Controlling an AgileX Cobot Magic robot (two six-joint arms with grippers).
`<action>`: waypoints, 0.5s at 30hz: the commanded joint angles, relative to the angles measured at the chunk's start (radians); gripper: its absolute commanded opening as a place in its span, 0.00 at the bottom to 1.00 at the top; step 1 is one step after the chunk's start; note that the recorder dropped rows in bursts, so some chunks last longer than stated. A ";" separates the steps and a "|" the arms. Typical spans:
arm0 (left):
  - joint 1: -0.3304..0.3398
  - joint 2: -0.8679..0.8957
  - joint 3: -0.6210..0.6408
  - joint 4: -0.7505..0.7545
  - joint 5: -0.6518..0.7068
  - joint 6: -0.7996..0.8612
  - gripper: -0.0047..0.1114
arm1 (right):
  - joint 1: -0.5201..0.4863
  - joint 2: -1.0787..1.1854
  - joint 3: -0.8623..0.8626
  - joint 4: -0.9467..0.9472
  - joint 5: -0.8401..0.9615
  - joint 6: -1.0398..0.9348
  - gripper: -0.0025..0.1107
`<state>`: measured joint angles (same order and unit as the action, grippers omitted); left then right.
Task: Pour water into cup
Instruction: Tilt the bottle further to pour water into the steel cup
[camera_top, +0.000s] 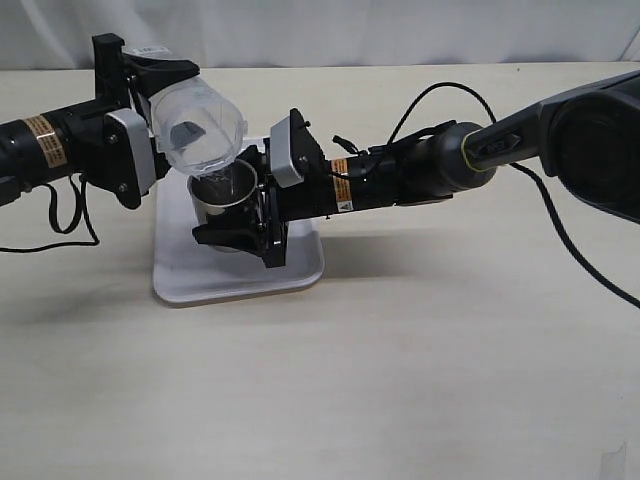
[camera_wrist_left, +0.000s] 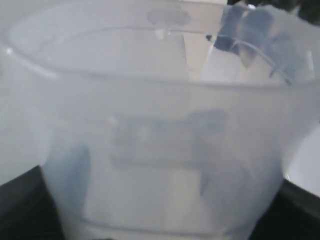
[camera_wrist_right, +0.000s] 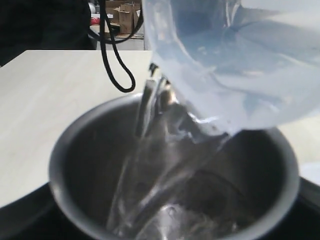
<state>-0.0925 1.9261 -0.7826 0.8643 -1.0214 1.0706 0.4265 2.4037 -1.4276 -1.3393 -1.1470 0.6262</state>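
The cup (camera_top: 222, 190) stands upright on a white tray (camera_top: 230, 275), near the tray's middle. The right gripper (camera_top: 240, 200) is closed around the cup, with one finger on each side of its wall.

The water (camera_wrist_right: 160, 165) falls in a clear stream from the lip of the container (camera_top: 195, 125) into the cup and collects at the bottom. The container is clear plastic and is tilted with its mouth down, directly above the cup. The left gripper (camera_top: 150, 110) clamps it from the left.

The tray lies on a pale table (camera_top: 420, 350). A black cable (camera_top: 570, 240) trails from the right arm across the table.

View differences:
- The right wrist view alone shows the stream plainly, along with the dark interior of the cup and the water already in it.
- In the exterior view the water is only a faint shine at the cup's rim.
- The left wrist view is filled by the blurred container wall and shows neither cup nor water.
- Only the exterior view shows both arms and the tray.

Count: one cup, one container, one tray, two grippers.
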 joint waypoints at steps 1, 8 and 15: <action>-0.003 -0.012 -0.011 -0.031 -0.061 0.005 0.04 | -0.005 0.001 -0.002 0.004 -0.002 0.013 0.06; -0.003 -0.012 -0.011 -0.041 -0.061 0.033 0.04 | -0.005 0.001 -0.002 0.004 -0.002 0.013 0.06; -0.003 -0.012 -0.011 -0.061 -0.073 0.050 0.04 | -0.005 0.001 -0.002 0.004 -0.002 0.013 0.06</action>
<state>-0.0925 1.9261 -0.7847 0.8323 -1.0479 1.1060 0.4242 2.4075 -1.4276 -1.3432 -1.1283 0.6355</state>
